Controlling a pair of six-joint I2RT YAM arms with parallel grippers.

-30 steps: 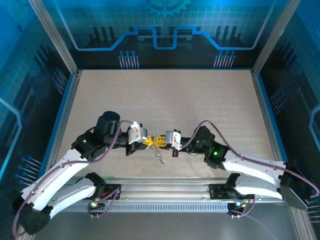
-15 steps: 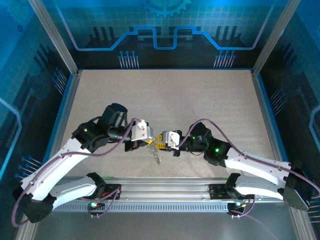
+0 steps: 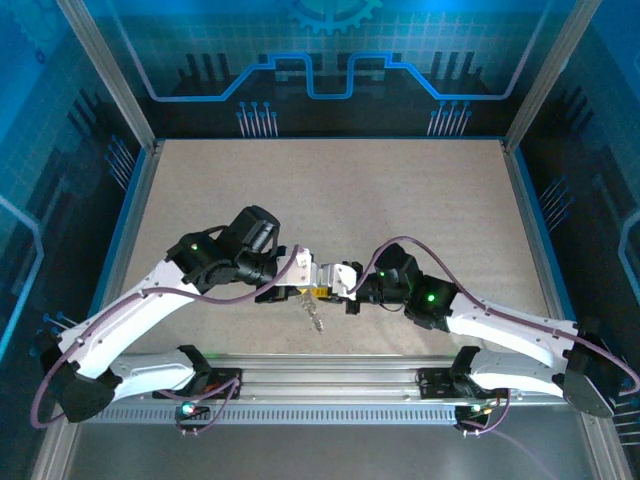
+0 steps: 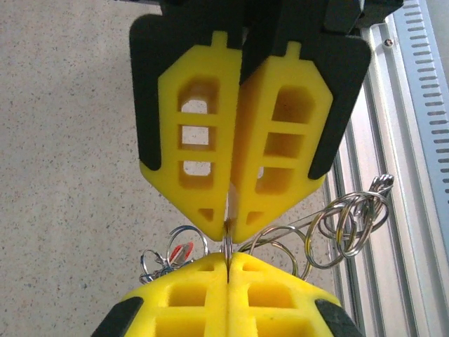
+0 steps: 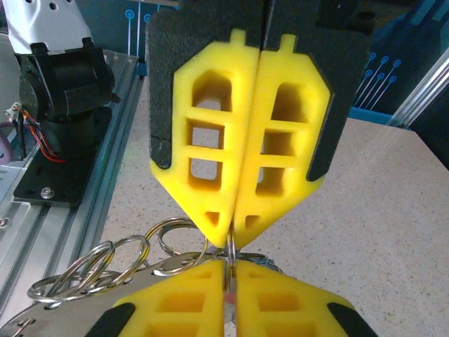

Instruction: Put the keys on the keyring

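My left gripper (image 4: 230,226) and right gripper (image 5: 230,239) meet tip to tip above the table's near middle. Both are shut on the same thin metal keyring (image 4: 230,246), seen edge-on between the yellow fingertips. In the left wrist view the right gripper (image 4: 230,258) comes down from the top edge. A red-headed key (image 4: 181,251) hangs on small rings to its left. A chain of linked steel rings (image 4: 351,225) trails off to the right. From above, the keys (image 3: 312,312) dangle below the two grippers (image 3: 318,285).
The speckled beige table (image 3: 330,200) lies beyond the grippers. The slotted aluminium rail (image 3: 330,385) at the near edge sits just below the dangling bunch. Blue frame walls bound the table on the left, right and back. The left arm's base (image 5: 66,105) shows in the right wrist view.
The left arm has swung its wrist to the right and the right arm has edged left. The two grippers now stand tighter together, with the dangling bunch shifted slightly right.
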